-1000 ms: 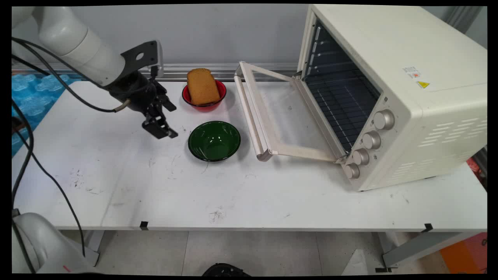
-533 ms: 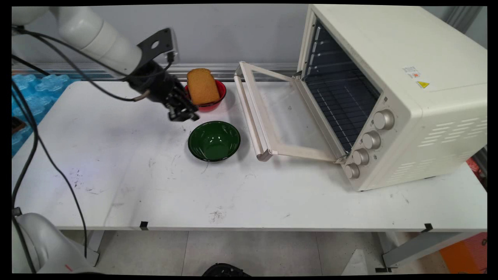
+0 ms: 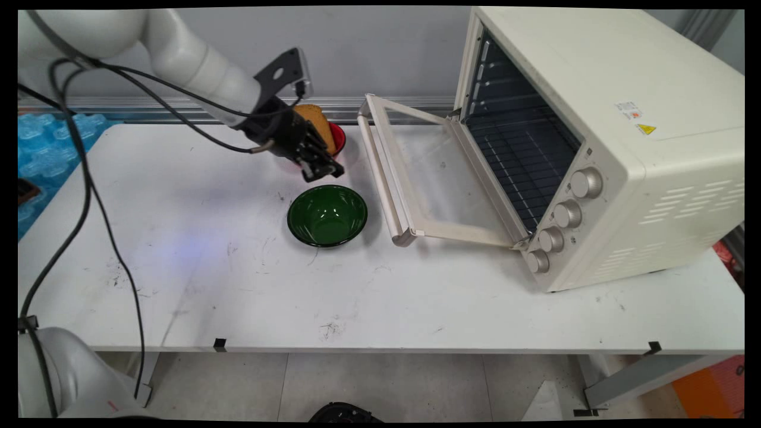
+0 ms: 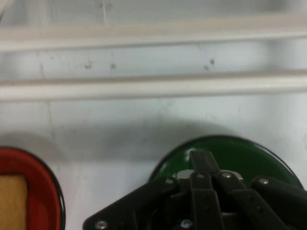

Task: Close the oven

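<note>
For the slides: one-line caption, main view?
Claw above table between red bowl with bread and green bowl.

The main view looks down from above the table's near side toward the back wall. The hand view sits close over the table, looking along the gripper. Both show the green bowl, red bowl and oven door.

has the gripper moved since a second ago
Yes. The gripper has gone right, from left of the green bowl to in front of the red bowl, nearer the oven door.
</note>
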`<action>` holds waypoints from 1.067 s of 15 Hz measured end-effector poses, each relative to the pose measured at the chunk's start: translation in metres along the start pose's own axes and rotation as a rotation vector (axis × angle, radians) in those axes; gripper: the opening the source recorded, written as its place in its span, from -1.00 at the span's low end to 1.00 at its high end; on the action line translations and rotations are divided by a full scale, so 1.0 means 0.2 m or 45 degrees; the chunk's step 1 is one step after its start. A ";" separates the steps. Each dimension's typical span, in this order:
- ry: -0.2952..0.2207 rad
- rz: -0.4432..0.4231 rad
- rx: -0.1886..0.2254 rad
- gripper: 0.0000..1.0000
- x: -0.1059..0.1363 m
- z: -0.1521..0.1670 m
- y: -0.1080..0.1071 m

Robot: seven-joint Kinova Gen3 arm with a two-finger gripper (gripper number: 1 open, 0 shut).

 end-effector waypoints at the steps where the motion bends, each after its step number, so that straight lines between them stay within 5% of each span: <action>1: 0.015 -0.004 0.000 -1.00 0.00 0.04 -0.02; 16: 0.131 -0.001 -0.025 -1.00 -0.08 0.41 -0.12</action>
